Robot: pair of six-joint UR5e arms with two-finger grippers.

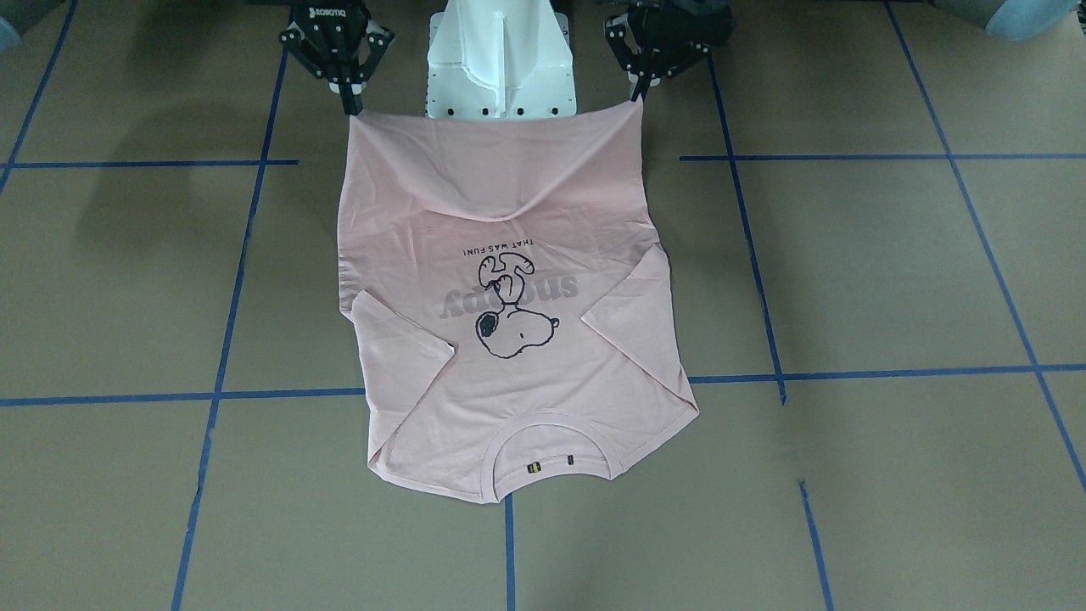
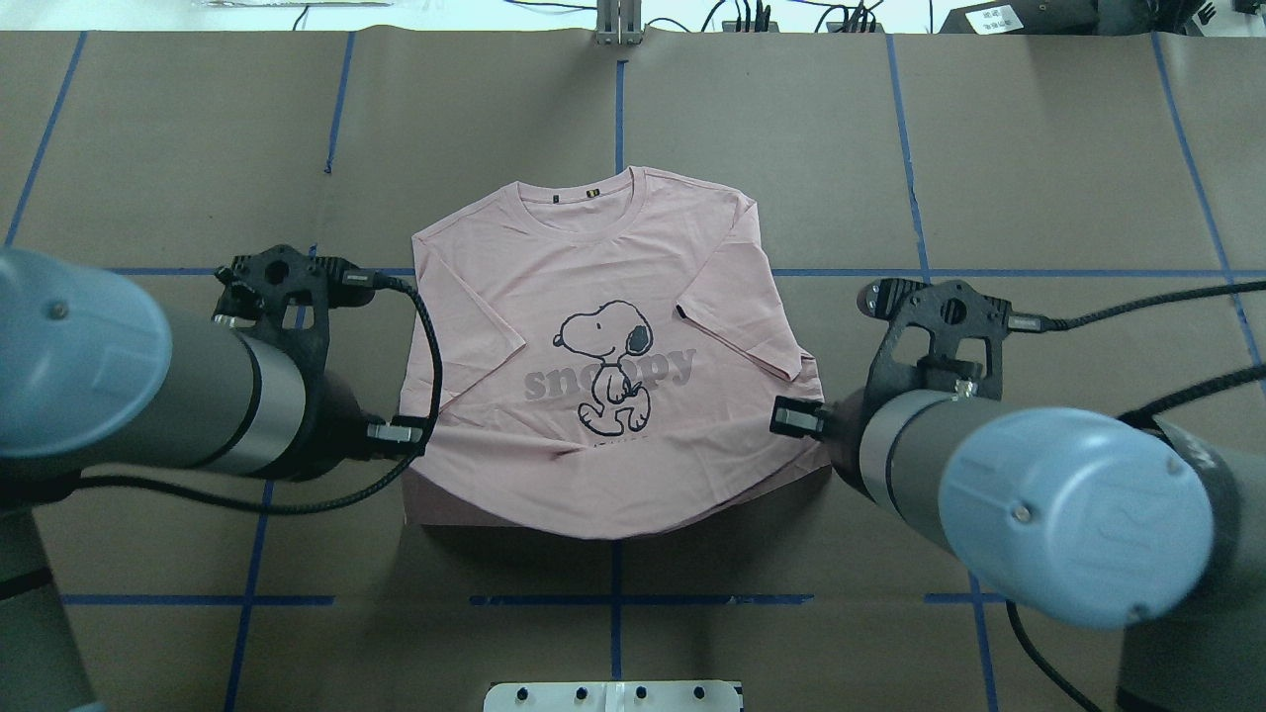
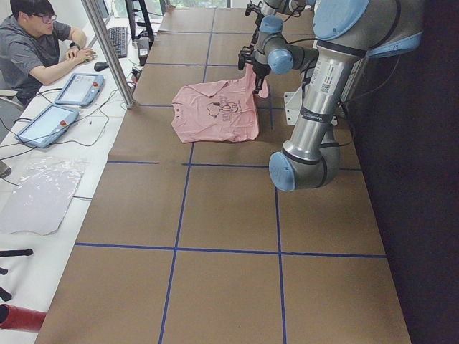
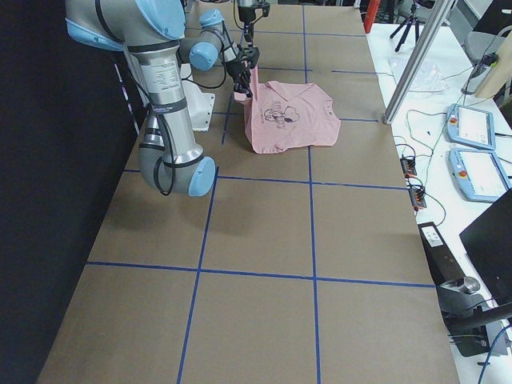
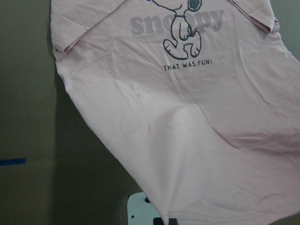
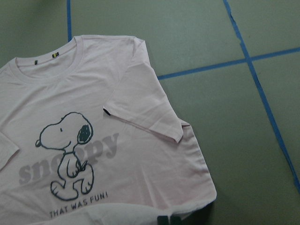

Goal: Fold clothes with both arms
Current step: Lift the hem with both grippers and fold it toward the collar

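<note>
The pale pink T-shirt (image 1: 509, 280) lies print side up on the brown table, both sleeves folded inward and the collar (image 1: 551, 441) at the end far from the robot. Its hem end is lifted off the table toward the robot. My left gripper (image 1: 638, 93) is shut on one hem corner. My right gripper (image 1: 350, 103) is shut on the other hem corner. In the overhead view the shirt (image 2: 613, 356) lies between my two wrists. The shirt fills the left wrist view (image 5: 187, 122) and shows in the right wrist view (image 6: 93, 140).
The white pedestal (image 1: 501, 59) stands between the grippers, just behind the raised hem. Blue tape lines (image 1: 221, 339) grid the brown table. An operator (image 3: 36, 50) sits at a side desk with tablets, and a metal pole (image 3: 107, 50) stands at the table's far edge.
</note>
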